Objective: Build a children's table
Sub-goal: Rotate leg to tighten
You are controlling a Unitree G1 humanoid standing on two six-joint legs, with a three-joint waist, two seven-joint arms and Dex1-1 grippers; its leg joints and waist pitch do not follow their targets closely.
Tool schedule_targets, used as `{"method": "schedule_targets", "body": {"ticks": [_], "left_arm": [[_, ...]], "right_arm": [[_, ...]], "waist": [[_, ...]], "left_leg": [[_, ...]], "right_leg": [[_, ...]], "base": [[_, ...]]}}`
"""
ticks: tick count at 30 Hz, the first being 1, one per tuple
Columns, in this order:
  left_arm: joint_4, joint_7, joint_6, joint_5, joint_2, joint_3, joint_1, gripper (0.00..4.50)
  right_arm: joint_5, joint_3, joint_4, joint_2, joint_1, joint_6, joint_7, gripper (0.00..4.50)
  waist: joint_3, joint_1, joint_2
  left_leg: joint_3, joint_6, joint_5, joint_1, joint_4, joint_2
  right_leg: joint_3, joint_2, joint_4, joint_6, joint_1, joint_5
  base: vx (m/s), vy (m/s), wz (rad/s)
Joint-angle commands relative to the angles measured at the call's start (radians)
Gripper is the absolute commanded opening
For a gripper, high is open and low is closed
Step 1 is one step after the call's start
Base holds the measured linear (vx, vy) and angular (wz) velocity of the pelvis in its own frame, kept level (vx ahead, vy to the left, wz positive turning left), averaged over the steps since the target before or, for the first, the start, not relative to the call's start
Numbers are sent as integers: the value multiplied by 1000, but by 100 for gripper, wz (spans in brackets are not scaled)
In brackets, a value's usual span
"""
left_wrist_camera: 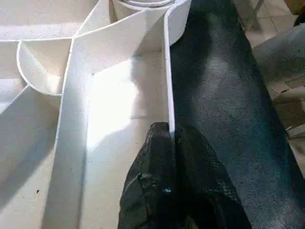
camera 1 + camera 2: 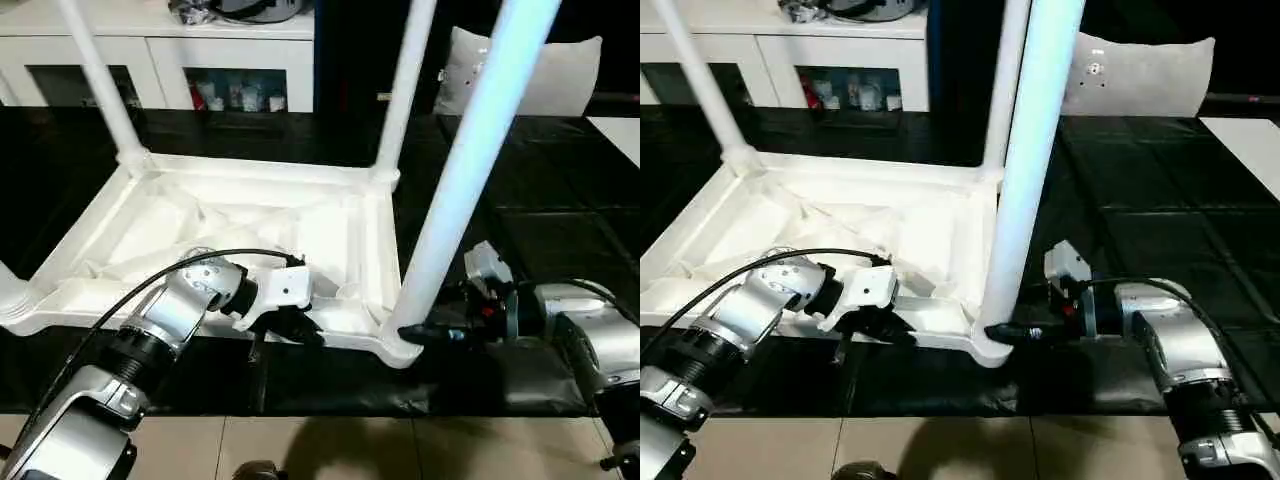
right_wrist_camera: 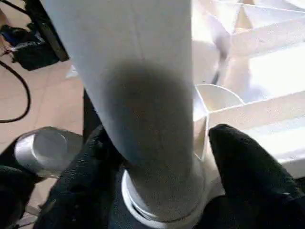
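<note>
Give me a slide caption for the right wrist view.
Right gripper straddles the base of a white leg standing in the upturned tabletop's corner socket.

The white plastic table top (image 2: 250, 235) lies upside down on the black surface (image 2: 560, 240), ribs showing. White tapered legs (image 2: 470, 170) stand upright in its corner sockets.

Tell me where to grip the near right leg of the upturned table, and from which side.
Grip the near right leg low, just above its corner socket, coming level from the robot's right, as the right gripper does. The tube stands upright and round, so fingers can straddle it sideways.
</note>
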Motion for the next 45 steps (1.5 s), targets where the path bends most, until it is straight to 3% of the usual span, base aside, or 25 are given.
{"method": "schedule_targets", "body": {"ticks": [1,8,14,16,18,19,21,25,27,28,29,32,33,36,38,41,44,45], "left_arm": [[-44,-47,-30,-9,0,-25,-5,0],[-45,-37,-9,-14,-1,-19,-2,0],[-25,35,92,-15,-40,8,-22,0],[5,129,163,-10,-90,32,-46,0],[21,169,186,-9,-114,42,-58,0],[39,207,204,-6,-138,49,-69,0],[67,265,229,-3,-173,61,-86,0],[155,467,277,1,-285,117,-140,0],[173,508,282,2,-322,129,-151,0],[179,525,279,3,-337,133,-154,0],[192,549,263,7,-358,135,-158,0],[201,563,236,22,-363,125,-158,0],[203,561,222,26,-359,120,-157,0],[213,555,196,33,-343,118,-155,0],[207,543,174,35,-331,116,-148,0],[181,531,133,29,-305,131,-122,0],[159,539,127,8,-304,157,-105,0],[152,538,125,5,-303,160,-100,27]], "right_arm": [[12,2,-19,-6,-4,-3,14,274],[40,5,-34,-7,1,52,41,215],[89,-20,-79,32,6,153,-41,198],[38,-38,-64,101,-19,199,-232,198],[15,-42,-56,128,-31,207,-300,198],[3,-55,-44,158,-47,234,-373,198],[-18,-73,-28,204,-69,272,-481,197],[-73,-133,12,316,-120,377,-790,196],[-78,-144,12,342,-124,366,-837,196],[-85,-144,11,349,-122,344,-850,196],[-95,-151,23,360,-120,297,-871,252],[-88,-172,12,368,-109,278,-878,271],[-93,-167,1,361,-102,273,-871,295],[-137,-136,-33,329,-72,246,-870,309],[-97,-160,-58,335,-59,275,-855,329],[-124,-142,-99,282,-3,223,-830,355],[-116,-164,-121,256,34,188,-805,385],[-114,-168,-130,247,44,178,-796,400]], "waist": [[-68,-7,-17],[-70,-6,-18],[-67,-7,-19],[-63,-13,-11],[-61,-23,-17],[-62,-26,-17],[-65,-48,-16],[-66,-66,-17],[-70,-64,-17],[-71,-62,-12],[-72,-63,-15],[-71,-61,-15],[-70,-59,-13],[-68,-56,-12],[-67,-56,-12],[-67,-53,-15],[-66,-51,-18],[-66,-50,-15]], "left_leg": [[-45,87,-73,12,-62,98],[-45,87,-64,11,-62,98],[-45,81,-64,10,-63,97],[-45,58,-95,18,-65,94],[-46,31,-115,22,-67,84],[-46,30,-114,19,-67,83],[-54,23,-100,14,-69,89],[-48,33,-68,10,-65,79],[-47,52,-35,8,-65,81],[-49,53,-32,9,-64,84],[-48,61,-27,8,-64,85],[-48,77,-22,7,-64,86],[-48,81,-32,8,-65,87],[-48,75,-43,12,-67,90],[-49,72,-51,12,-68,90],[-48,70,-56,11,-68,89],[-46,73,-69,9,-68,87],[-46,73,-73,10,-68,85]], "right_leg": [[89,-133,-77,-16,52,-306],[89,-132,-75,-16,53,-292],[89,-132,-79,-14,53,-308],[86,-131,-92,-1,48,-371],[79,-133,-105,28,51,-446],[79,-133,-106,31,54,-448],[77,-132,-99,22,56,-403],[84,-132,-94,-2,56,-355],[88,-132,-87,-11,58,-297],[88,-134,-83,-17,57,-281],[89,-133,-79,-21,58,-248],[91,-134,-75,-31,59,-216],[91,-135,-78,-29,60,-223],[91,-135,-79,-23,58,-241],[93,-136,-81,-20,60,-248],[92,-135,-82,-4,59,-259],[91,-137,-86,5,61,-284],[88,-135,-89,8,59,-301]], "base": [[0,0,0],[0,0,0],[0,0,0],[0,0,0],[0,0,0],[0,0,0],[0,0,0],[0,0,0],[0,0,0],[0,0,0],[0,0,0],[0,0,0],[0,0,0],[0,0,0],[0,0,0],[0,0,0],[0,0,0],[0,0,0]]}}
